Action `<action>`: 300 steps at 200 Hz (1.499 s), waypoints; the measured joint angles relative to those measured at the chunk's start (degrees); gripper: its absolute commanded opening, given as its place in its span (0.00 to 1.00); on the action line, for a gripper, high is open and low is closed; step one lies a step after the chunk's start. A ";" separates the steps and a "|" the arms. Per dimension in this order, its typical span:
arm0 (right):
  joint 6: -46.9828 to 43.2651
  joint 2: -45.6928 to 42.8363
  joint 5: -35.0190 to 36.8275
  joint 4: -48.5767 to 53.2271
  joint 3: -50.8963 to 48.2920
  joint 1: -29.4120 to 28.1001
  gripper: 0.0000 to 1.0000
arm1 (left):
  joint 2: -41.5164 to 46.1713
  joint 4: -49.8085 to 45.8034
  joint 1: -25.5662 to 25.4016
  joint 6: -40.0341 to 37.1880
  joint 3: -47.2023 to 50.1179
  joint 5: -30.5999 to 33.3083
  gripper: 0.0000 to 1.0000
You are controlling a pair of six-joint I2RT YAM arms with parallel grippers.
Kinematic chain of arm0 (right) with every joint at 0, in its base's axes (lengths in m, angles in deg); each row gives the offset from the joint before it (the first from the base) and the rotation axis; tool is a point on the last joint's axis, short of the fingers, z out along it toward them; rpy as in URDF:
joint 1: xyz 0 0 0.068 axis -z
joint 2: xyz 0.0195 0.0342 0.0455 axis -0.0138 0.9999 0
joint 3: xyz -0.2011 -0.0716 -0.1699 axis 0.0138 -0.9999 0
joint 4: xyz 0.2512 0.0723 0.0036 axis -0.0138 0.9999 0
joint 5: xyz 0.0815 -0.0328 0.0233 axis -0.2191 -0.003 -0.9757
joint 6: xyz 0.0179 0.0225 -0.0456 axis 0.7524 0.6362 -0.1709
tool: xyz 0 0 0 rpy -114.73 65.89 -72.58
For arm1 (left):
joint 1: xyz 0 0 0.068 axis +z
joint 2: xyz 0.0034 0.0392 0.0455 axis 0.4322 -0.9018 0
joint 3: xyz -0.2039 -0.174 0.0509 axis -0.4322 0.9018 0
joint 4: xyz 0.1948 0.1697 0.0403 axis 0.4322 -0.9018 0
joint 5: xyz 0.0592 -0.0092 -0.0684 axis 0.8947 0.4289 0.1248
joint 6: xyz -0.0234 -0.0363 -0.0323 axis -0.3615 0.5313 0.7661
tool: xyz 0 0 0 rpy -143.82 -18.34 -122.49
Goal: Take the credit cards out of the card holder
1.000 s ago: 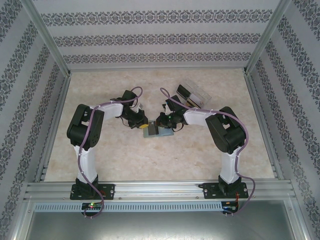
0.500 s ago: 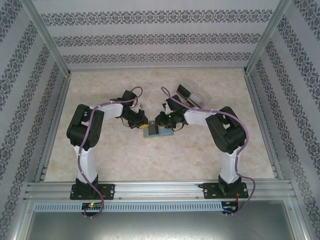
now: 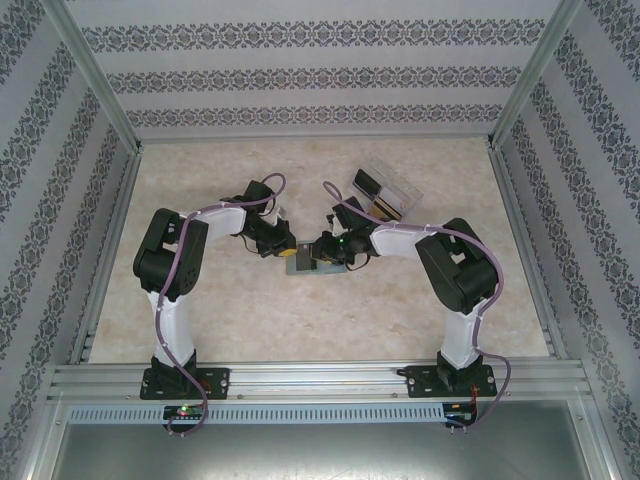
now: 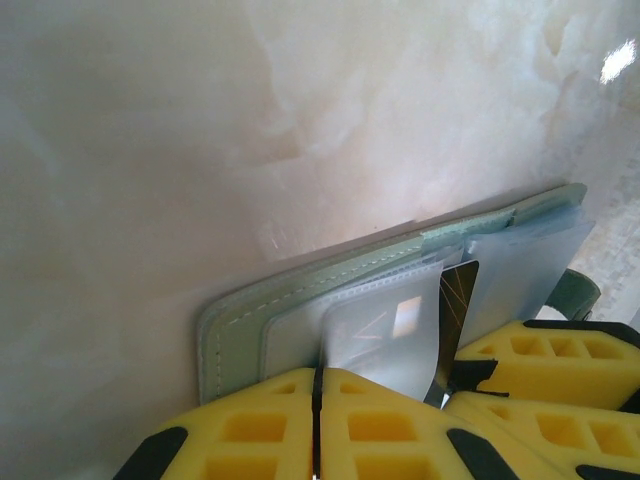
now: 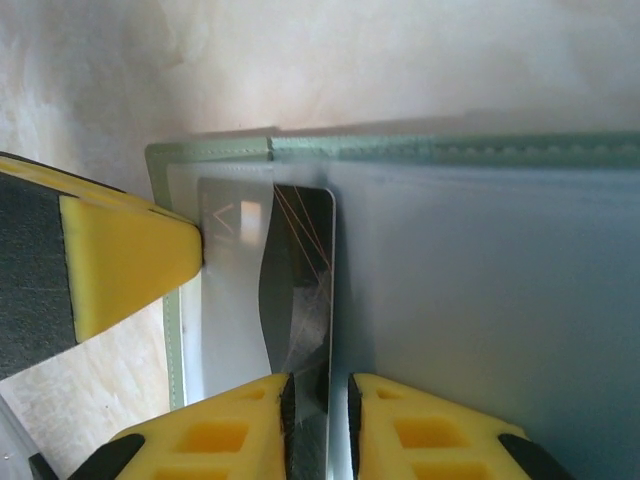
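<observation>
The grey-green card holder point(image 3: 330, 266) point(image 4: 240, 320) point(image 5: 350, 150) lies open on the table between the two grippers. My left gripper point(image 3: 288, 250) point(image 4: 318, 372) is shut on one clear inner sleeve point(image 4: 385, 330) of the holder. A dark credit card point(image 4: 458, 295) point(image 5: 305, 260) with thin orange lines sticks out of that sleeve. My right gripper point(image 3: 318, 250) point(image 5: 320, 378) straddles the card's near end with its jaws a little apart, and a pale gap shows beside the card. The left gripper's yellow finger point(image 5: 120, 270) presses the sleeve's edge.
A clear plastic box point(image 3: 385, 192) with dark contents lies behind the right arm, toward the back. Marble-patterned tabletop point(image 3: 250, 310) spreads around the holder. Metal frame rails point(image 3: 300, 380) run along the near edge, and patterned walls enclose the sides.
The right arm has shifted slightly nearer over the holder. The left arm and the holder have stayed in place.
</observation>
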 measured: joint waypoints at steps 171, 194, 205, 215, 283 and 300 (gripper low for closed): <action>5.14 -0.68 0.81 -2.80 -0.87 -0.37 0.00 | 0.55 0.55 -0.11 -1.49 -0.13 0.17 0.29; 4.57 -3.78 2.73 -2.54 -2.71 -0.31 0.00 | 0.55 0.13 -0.24 -1.73 -0.68 -0.02 0.33; 3.93 -5.62 4.00 -2.01 -3.54 -0.22 0.00 | 0.55 0.09 -0.24 -1.70 -0.74 -0.26 0.34; 3.39 -7.23 4.87 -1.33 -4.13 -0.22 0.00 | 0.55 0.09 -0.22 -1.70 -0.83 -0.48 0.37; -7.61 -20.61 10.25 5.03 -5.49 0.09 0.00 | 6.38 -0.09 0.81 -0.35 -1.14 1.60 0.75; -11.74 -23.56 14.34 9.16 -3.65 0.57 0.00 | 11.10 -0.44 1.99 -0.37 -0.59 4.00 0.83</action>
